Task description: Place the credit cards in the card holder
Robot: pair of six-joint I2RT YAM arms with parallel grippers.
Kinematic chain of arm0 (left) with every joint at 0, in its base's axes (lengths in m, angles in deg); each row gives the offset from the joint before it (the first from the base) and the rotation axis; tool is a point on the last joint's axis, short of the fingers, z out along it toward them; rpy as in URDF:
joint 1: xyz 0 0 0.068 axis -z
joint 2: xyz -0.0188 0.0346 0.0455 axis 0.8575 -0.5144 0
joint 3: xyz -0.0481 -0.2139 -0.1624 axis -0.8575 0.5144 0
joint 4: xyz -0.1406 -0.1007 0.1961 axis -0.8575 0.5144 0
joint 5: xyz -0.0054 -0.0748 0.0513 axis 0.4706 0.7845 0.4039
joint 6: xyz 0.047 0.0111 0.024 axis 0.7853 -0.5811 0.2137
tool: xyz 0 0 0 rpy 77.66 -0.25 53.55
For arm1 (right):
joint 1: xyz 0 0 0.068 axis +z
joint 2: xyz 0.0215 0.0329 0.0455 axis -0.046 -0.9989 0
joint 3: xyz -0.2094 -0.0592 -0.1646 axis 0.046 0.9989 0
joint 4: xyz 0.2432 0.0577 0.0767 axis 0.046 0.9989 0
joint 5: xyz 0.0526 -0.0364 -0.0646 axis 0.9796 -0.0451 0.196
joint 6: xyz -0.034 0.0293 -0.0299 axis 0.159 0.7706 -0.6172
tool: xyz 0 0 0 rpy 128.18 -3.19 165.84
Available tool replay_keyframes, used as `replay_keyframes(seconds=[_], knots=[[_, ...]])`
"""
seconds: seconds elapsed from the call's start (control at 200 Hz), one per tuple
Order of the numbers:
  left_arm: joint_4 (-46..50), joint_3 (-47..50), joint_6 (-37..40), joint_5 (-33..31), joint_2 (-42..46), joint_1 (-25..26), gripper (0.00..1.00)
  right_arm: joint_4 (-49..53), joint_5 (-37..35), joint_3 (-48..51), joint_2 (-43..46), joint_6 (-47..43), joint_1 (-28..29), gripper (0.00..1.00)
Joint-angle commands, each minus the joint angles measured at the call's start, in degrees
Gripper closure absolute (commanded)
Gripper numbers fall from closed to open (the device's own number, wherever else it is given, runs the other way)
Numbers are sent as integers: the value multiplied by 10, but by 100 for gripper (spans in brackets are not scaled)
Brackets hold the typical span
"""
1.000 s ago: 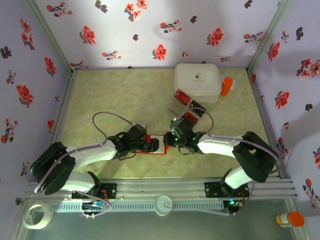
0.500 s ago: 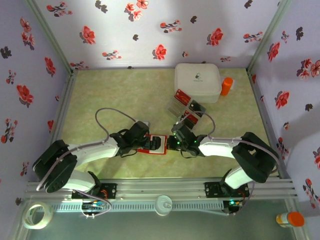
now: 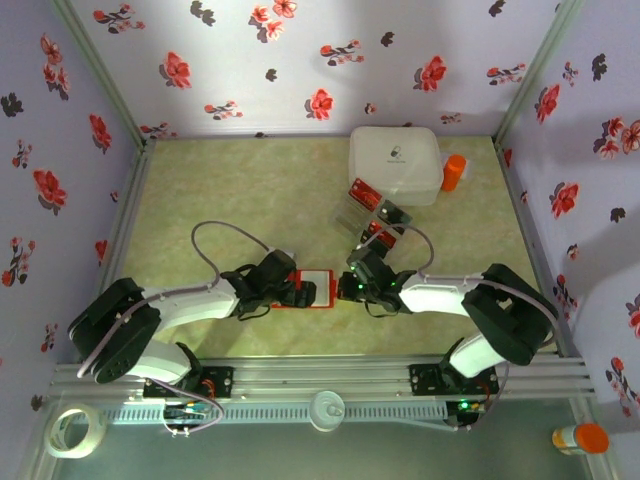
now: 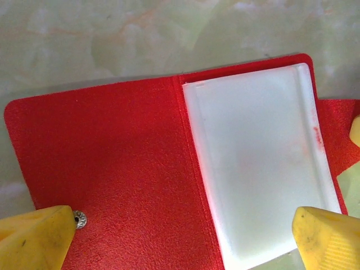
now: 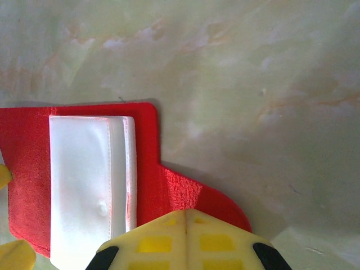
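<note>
1. We see the flat red textured folding card holder [image 3: 312, 290] lying open on the pale green marbled table [image 3: 230, 190]. It sits close to the near edge, about midway between left and right.
2. Its inner face shows a pale white-grey pocket [image 4: 256, 169] bordered in red. A small metal snap stud [image 4: 81, 219] sits on the bare red flap.
3. The left gripper [image 3: 296, 290] stands over the holder with its jaws spread fully. Its yellow fingertips [image 4: 36, 239] straddle the holder, one at each side, and are not closed on it.
4. The right gripper [image 5: 185, 236] has its yellow fingers pressed together at the holder's red closing tab [image 5: 191, 194]. We cannot tell whether the tab is pinched between them.
5. The thin rectangular credit cards [image 3: 363, 193], red and dark, lie in a clear plastic tray [image 3: 345, 214]. The tray is farther off and to the right, just beside a white square lidded box [image 3: 395, 160].
</note>
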Motion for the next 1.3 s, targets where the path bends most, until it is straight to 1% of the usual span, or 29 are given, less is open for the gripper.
replay_keyframes(seconds=[0.0,0.315,0.62,0.875,1.07,1.295], knots=[[-6,16,-4,-8,-2,3,0,16,3,-19,-7,-21,-5,95],[-13,16,-6,-9,-7,4,0,55,23,-82,1,-40,-5,95],[-9,16,-7,-20,-14,4,0,69,36,-140,-58,-51,-5,96],[-10,17,-5,-24,-18,4,0,67,42,-155,-106,-56,-5,97],[-11,17,-3,-24,-19,4,0,57,60,-158,-133,-53,-5,98],[-14,18,-1,-24,-23,4,0,40,78,-160,-142,-40,-3,99]])
